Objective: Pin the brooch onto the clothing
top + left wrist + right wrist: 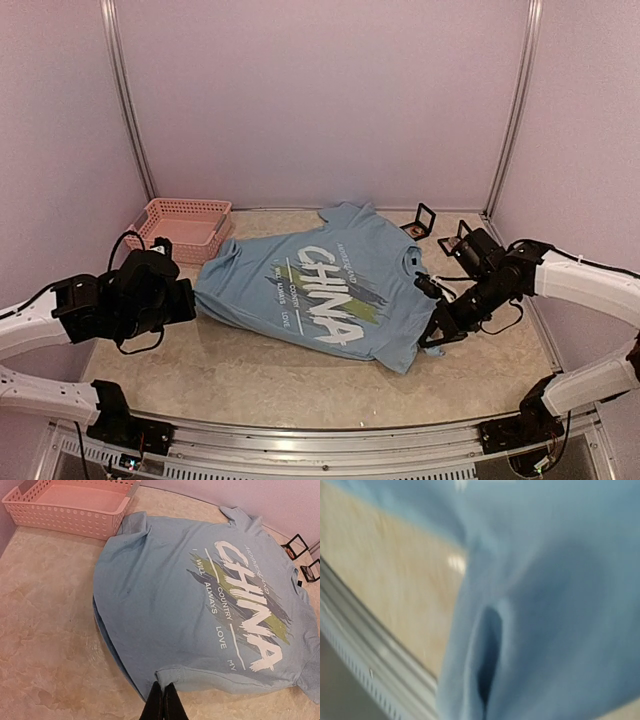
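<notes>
The light blue T-shirt (pixel 320 290) with white "CHINA" lettering lies spread on the table, its print facing up. My left gripper (pixel 188 300) is at its left edge. In the left wrist view its black fingers (pixel 164 700) are pressed together on a bunched corner of the shirt's hem (pixel 172 677). My right gripper (pixel 437 335) is at the shirt's right edge. The right wrist view is blurred and filled with raised blue cloth (pixel 560 580). A fold runs down to the bottom middle and hides the fingers. I cannot make out a brooch.
A pink perforated basket (pixel 180 213) stands at the back left, close to the shirt; its rim shows in the left wrist view (pixel 65 522). Two small black open cases (pixel 424 218) (pixel 455 241) stand at the back right. A metal rail runs along the table's near edge (pixel 330 445).
</notes>
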Tool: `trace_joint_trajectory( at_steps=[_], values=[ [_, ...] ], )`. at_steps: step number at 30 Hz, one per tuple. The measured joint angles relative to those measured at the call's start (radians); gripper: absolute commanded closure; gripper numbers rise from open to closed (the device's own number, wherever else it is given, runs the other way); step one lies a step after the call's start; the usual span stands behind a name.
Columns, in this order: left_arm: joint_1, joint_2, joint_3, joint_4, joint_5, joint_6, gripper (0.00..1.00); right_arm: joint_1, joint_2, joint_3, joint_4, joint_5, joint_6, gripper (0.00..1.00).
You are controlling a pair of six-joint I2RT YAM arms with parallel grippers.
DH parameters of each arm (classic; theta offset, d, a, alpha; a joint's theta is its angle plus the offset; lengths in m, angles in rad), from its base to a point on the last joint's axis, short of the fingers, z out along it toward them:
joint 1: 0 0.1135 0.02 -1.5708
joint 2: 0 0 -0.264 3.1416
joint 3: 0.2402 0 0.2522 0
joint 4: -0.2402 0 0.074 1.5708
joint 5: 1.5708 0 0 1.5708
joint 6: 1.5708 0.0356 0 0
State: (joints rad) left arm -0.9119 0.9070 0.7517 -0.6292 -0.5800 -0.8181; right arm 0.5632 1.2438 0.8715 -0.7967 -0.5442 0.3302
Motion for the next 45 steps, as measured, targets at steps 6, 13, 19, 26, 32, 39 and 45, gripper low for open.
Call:
trace_joint_trajectory(
  at_steps=[6,13,19,26,32,39,45],
  values=[
    [-0.092,-0.076,-0.042,-0.136,-0.003,-0.208,1.00,0.031,-0.019,-0.048,-0.130,0.002,0.035,1.00],
    [-0.240,-0.097,-0.068,-0.312,-0.006,-0.447,0.65,0.032,-0.051,-0.091,-0.238,-0.006,0.036,0.64],
    [-0.386,-0.089,-0.041,-0.486,-0.041,-0.637,0.49,0.037,-0.103,-0.079,-0.357,-0.018,0.023,0.19],
    [-0.518,0.056,0.143,-0.575,-0.204,-0.667,0.52,0.038,-0.068,0.193,-0.457,0.119,0.034,0.37],
    [-0.303,0.325,0.138,-0.339,-0.237,-0.333,0.65,0.038,0.107,0.272,-0.199,0.294,0.057,0.94],
    [-0.032,0.467,0.013,0.033,-0.078,-0.010,0.69,0.038,0.427,0.188,0.141,0.396,0.058,1.00],
    [-0.046,0.616,-0.101,0.168,0.003,0.023,0.65,0.037,0.472,0.086,0.300,0.411,0.083,1.00]
  ],
)
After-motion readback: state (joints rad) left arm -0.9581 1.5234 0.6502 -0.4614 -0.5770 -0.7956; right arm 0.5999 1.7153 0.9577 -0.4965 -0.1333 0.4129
